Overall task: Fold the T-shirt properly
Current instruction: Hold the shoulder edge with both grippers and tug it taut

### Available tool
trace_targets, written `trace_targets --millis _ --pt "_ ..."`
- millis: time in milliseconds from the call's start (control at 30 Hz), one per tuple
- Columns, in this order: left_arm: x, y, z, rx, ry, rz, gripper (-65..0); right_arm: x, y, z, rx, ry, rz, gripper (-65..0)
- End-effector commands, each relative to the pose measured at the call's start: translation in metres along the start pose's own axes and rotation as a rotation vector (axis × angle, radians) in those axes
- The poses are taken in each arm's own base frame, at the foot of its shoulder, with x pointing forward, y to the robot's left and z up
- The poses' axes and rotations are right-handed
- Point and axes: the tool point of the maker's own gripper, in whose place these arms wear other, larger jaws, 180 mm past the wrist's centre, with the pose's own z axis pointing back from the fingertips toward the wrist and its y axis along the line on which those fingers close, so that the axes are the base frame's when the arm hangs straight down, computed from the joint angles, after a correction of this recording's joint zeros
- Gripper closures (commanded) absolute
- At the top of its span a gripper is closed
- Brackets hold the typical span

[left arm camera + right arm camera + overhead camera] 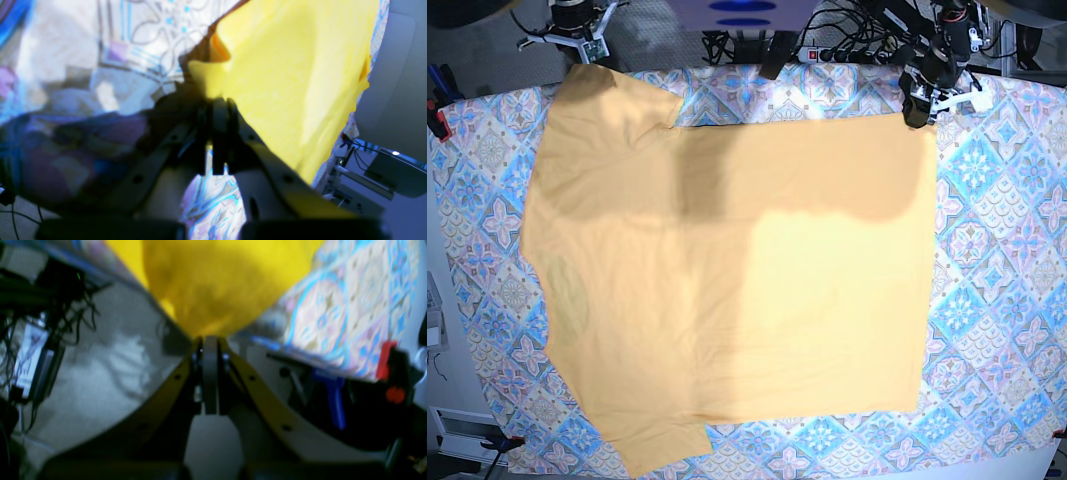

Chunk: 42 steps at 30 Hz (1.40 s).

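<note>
1. The T-shirt (737, 280) lies spread flat on the tile-patterned tablecloth (1007, 300)
2. The left gripper (217, 100) pinches a corner of the shirt
3. The right gripper (210, 340) is clamped on the sleeve edge

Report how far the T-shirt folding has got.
Done: the T-shirt lies spread flat on the tablecloth, unfolded. In hand: the left gripper and right gripper are each shut on yellow fabric at the shirt's far edge. Left: every fold; both sleeves are out and no layer is doubled over.
</note>
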Motion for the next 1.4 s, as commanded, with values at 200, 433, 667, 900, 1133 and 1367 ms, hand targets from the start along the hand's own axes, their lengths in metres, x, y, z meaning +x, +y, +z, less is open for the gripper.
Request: trace_targets --millis 200,433,667,900,1133,1367 --pt "0.005 0.004 -0.001 0.034 -0.009 -0.01 0.0 0.002 -0.023 0.005 -0.122 -0.016 -0.009 -17.1" --pt "0.005 -0.001 -0.004 0.023 -0.012 -0.009 0.0 0.0 -0.017 0.001 -0.15 -0.007 -0.015 -25.1" --pt "0.005 -0.001 -0.004 0.023 -0.011 -0.007 0.0 -0.012 0.003 -0.014 -0.11 0.027 0.006 -25.2" --pt "0.005 -0.001 -0.004 0.023 -0.011 -0.007 0.0 -0.009 0.0 -0.021 -0.12 0.021 0.003 -25.2" --pt "0.005 -0.001 -0.004 0.021 -0.013 -0.006 0.0 -0.008 -0.007 -0.021 -0.152 0.02 -0.003 -25.2" --pt "0.004 0.002 -0.005 0.028 -0.012 -0.002 0.0 -0.004 -0.021 -0.022 -0.22 0.011 -0.017 -25.3"
